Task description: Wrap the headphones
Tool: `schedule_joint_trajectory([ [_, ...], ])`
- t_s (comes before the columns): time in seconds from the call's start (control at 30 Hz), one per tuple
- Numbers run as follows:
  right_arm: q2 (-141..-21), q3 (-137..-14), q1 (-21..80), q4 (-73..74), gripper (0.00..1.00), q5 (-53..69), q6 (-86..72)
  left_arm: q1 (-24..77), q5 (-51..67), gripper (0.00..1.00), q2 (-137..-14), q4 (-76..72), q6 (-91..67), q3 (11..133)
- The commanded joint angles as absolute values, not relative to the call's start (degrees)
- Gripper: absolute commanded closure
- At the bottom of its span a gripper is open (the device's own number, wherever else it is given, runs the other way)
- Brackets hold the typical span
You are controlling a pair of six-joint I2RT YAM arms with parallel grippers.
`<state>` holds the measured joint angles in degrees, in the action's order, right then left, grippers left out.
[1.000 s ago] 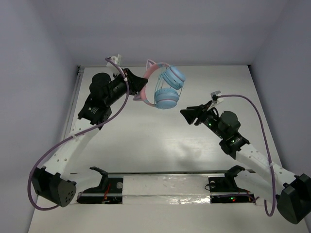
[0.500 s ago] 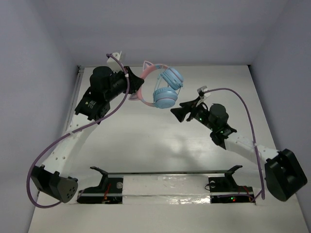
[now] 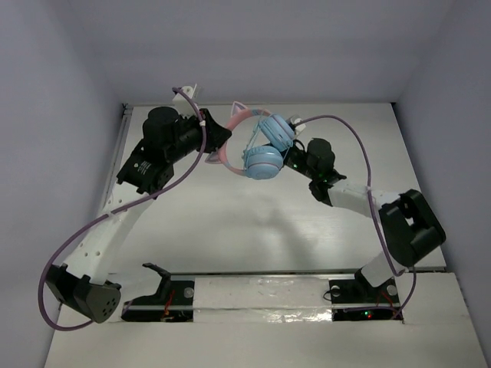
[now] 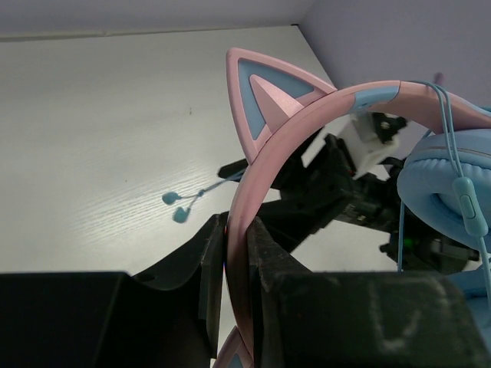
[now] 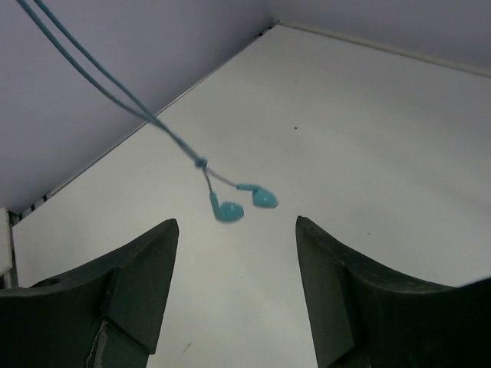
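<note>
The headphones have a pink cat-ear headband [image 3: 236, 115] and two light-blue ear cups [image 3: 265, 162], and hang in the air above the table's far middle. My left gripper [image 3: 217, 142] is shut on the headband [image 4: 257, 180], which is pinched between its fingers [image 4: 211, 261]. A thin light-blue cable [image 5: 115, 84] hangs down and ends in two small blue earbuds [image 5: 242, 203], which also show in the left wrist view [image 4: 176, 208]. My right gripper [image 3: 291, 159] is open and empty, right beside the ear cups and partly hidden by them. In its wrist view [image 5: 235, 222] the earbuds dangle just beyond the fingertips.
Thick purple robot cables [image 3: 360, 153] arc over both arms. A metal rail with black clamps [image 3: 261, 287] runs along the near edge. A grey strip [image 3: 115, 165] borders the table's left side, and walls close the back and sides.
My right arm has swung left and away from me, bringing its open gripper up against the ear cups. My left arm has held the headband almost still, shifting slightly.
</note>
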<state>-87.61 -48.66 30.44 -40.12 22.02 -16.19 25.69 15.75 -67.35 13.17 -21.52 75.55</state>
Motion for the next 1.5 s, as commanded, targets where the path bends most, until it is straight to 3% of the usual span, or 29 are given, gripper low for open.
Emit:
schedule_joint_trajectory([
  [0.0, -92.18, -52.38, 30.23, -46.75, 0.32, 28.47, -18.18, 26.02, 16.7, 1.0, -63.9, 8.17, -23.2, 76.64],
  [0.2, -93.08, -50.89, 30.23, -52.65, 0.24, 30.41, -21.62, 26.02, 16.61, 1.0, -65.03, 9.75, -22.32, 79.19],
  [0.4, -89.12, -49.74, 30.23, -48.88, 0.24, 28.04, -18.11, 26.02, 17.05, 1.0, -65.3, 9.32, -22.41, 77.7],
  [0.47, -89.56, -50.71, 30.23, -46.06, 0.3, 28.56, -16.88, 26.02, 17.66, 1.0, -65.04, 8.53, -22.76, 77.0],
  [0.57, -90.0, -50.63, 30.23, -45.35, 0.57, 29.97, -17.57, 26.02, 16.62, 1.0, -64.95, 8.44, -22.85, 77.52],
  [0.6, -89.83, -49.93, 30.23, -46.05, 0.61, 30.23, -18.19, 26.02, 16.35, 1.0, -65.04, 8.7, -22.76, 77.87],
  [0.67, -89.04, -46.68, 30.23, -49.29, 0.58, 30.32, -20.12, 26.02, 15.82, 1.0, -65.3, 9.05, -22.5, 79.27],
  [0.73, -87.81, -44.05, 30.23, -52.1, 0.45, 30.84, -21.87, 26.02, 15.56, 1.0, -65.65, 8.97, -22.5, 80.06],
  [0.87, -88.59, -43.94, 30.23, -54.22, 0.46, 33.66, -23.9, 26.02, 16.52, 1.0, -66.36, 8.26, -23.11, 81.3],
  [0.9, -88.94, -44.12, 30.23, -54.49, 0.79, 33.84, -24.25, 26.02, 16.52, 1.0, -66.36, 8.09, -23.2, 81.3],
  [0.93, -89.55, -44.3, 30.23, -55.1, 0.94, 33.23, -25.04, 26.02, 16.44, 1.0, -66.27, 7.91, -23.29, 81.12],
  [1.07, -89.91, -43.69, 30.23, -58.08, 0.99, 33.49, -26.8, 26.02, 15.73, 1.0, -66.01, 7.65, -23.2, 80.51],
  [1.13, -89.48, -42.72, 30.23, -56.97, 0.87, 31.39, -26.29, 26.02, 15.73, 1.0, -66.18, 7.65, -23.03, 80.33],
  [1.17, -89.04, -42.54, 30.23, -55.91, 0.73, 30.07, -25.41, 26.02, 15.38, 1.0, -66.27, 7.73, -22.85, 80.16],
  [1.2, -87.73, -41.67, 30.23, -55.03, 0.42, 29.01, -24.79, 26.02, 15.21, 1.0, -66.27, 7.91, -22.42, 79.98],
  [1.23, -87.02, -41.49, 30.23, -53.28, 0.32, 27.0, -23.13, 26.02, 15.03, 1.0, -66.44, 8.0, -22.15, 79.89],
  [1.3, -85.35, -41.57, 30.23, -50.9, 0.2, 25.23, -21.37, 26.02, 15.2, 1.0, -66.62, 8.17, -21.97, 79.81],
  [1.47, -85.43, -45.17, 30.23, -45.53, 0.19, 24.08, -17.32, 26.02, 16.52, 1.0, -66.45, 7.12, -22.76, 78.93],
])
